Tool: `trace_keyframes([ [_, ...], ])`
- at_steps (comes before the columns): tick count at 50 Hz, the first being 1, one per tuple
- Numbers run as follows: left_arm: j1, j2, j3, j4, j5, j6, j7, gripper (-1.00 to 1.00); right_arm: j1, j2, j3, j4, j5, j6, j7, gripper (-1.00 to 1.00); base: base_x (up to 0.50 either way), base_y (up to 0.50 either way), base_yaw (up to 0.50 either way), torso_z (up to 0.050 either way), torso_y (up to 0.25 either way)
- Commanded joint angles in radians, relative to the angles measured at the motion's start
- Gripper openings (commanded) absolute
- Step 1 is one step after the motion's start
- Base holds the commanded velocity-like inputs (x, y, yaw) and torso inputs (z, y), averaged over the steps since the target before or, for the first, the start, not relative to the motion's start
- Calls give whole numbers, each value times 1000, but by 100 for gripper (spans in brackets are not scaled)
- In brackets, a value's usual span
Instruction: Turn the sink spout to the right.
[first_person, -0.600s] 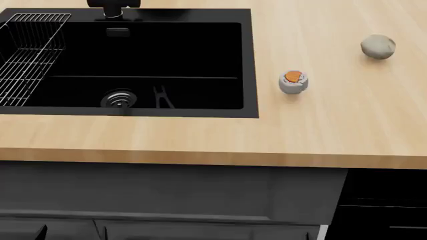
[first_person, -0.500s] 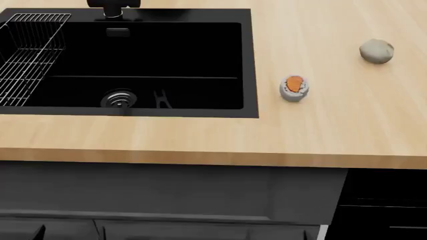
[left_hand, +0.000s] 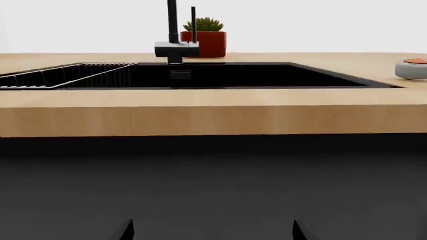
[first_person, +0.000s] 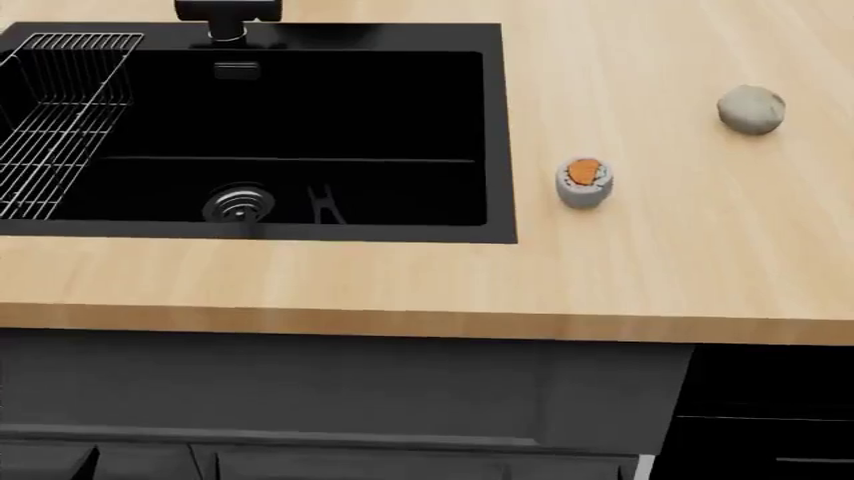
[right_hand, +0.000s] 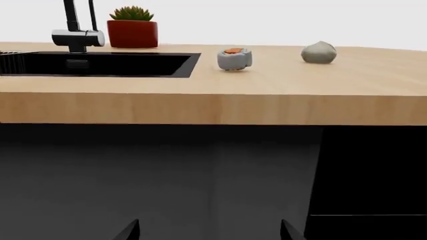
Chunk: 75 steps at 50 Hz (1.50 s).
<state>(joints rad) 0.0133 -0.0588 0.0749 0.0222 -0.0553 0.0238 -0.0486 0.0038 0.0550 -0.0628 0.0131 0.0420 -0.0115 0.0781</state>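
The sink spout (left_hand: 173, 20) is a tall thin black tube rising from a short grey faucet body (left_hand: 177, 50) behind the sink; a shorter black lever rod (left_hand: 193, 24) stands beside it. It also shows in the right wrist view (right_hand: 69, 15). In the head view only the faucet body (first_person: 227, 12) shows at the top edge. The sink (first_person: 497, 130) is a black basin with a round steel drain (first_person: 239, 204). My left gripper (left_hand: 212, 232) and right gripper (right_hand: 208, 231) are both open and empty, low in front of the dark cabinet, below the counter edge.
A silver wire rack (first_person: 60, 110) sits in the sink's left part. A sushi roll (first_person: 585, 182) and a grey lump (first_person: 751, 108) lie on the wooden counter (first_person: 400, 285) right of the sink. A red pot with a succulent (left_hand: 203, 39) stands behind the faucet. Dark cabinet fronts are below.
The head view has shifted slightly, so the sink and counter sit a little lower in the picture. The sushi roll has moved a little on the counter.
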Motion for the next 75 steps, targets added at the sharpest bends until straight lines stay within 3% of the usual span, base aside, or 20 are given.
trace_keyframes([
  [1, 7, -21, 19, 7, -37, 27, -1, 100, 2, 19, -24, 5, 8, -8, 24, 100, 0, 0, 0, 50, 0],
  [36, 3, -57, 62, 12, -58, 16, -58, 100, 6, 54, -58, 10, 46, -15, 80, 100, 0, 0, 0, 50, 0],
  [47, -3, -85, 69, 262, -34, -184, -114, 100, -4, 97, -36, -185, 56, 148, 123, 100, 0, 0, 0, 2, 0],
  [75, -192, -153, 36, 554, -66, -488, -149, 100, 127, 223, 36, -634, 91, 612, 183, 100, 0, 0, 0, 0, 0],
])
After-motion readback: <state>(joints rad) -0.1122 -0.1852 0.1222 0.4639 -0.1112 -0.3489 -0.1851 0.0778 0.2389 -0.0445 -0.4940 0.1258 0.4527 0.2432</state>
